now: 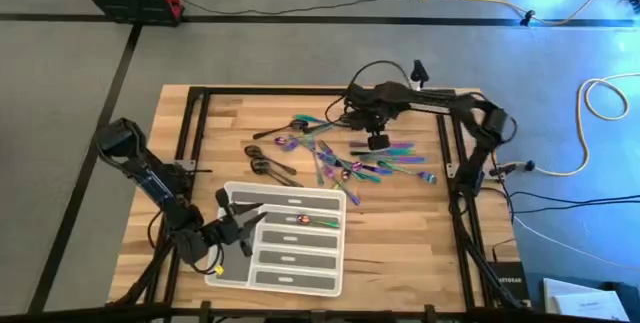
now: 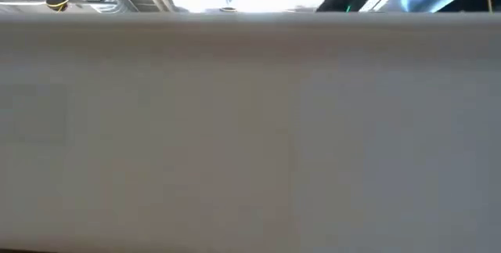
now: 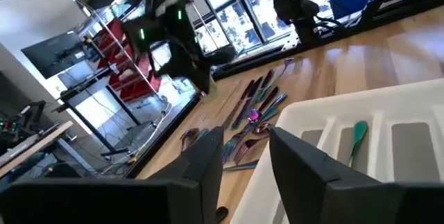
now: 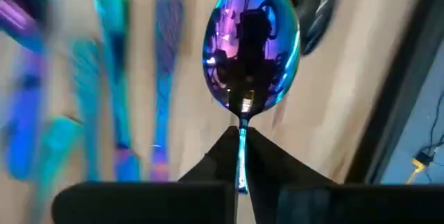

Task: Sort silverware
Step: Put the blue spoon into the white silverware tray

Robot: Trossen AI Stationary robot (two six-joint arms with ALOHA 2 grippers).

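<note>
Iridescent and dark silverware [image 1: 340, 158] lies loosely spread on the wooden table's middle. My right gripper [image 1: 378, 143] hovers over this pile, shut on an iridescent spoon [image 4: 251, 44]. The translucent white tray [image 1: 285, 263] sits near the front edge with one green-handled piece [image 1: 312, 221] lying in a compartment. My left gripper [image 1: 248, 228] is open at the tray's left end, nothing between its fingers [image 3: 208, 161]. The pile [image 3: 253, 113] shows beyond them. My right gripper pinches the spoon's slim handle [image 4: 241, 137], just behind the bowl, between its two fingertips. The fingers lie along the handle and the bowl sticks out beyond their ends, its hollow toward the camera. How much of the handle lies behind is hidden by the fingers.
Three dark pieces [image 1: 270, 163] lie left of the pile. Black frame rails [image 1: 195, 133] run along the table's left, right and far sides. The low view is blocked by a pale wall [image 2: 250, 128] close in front of it. Bare wood [image 1: 410, 233] lies right of the tray.
</note>
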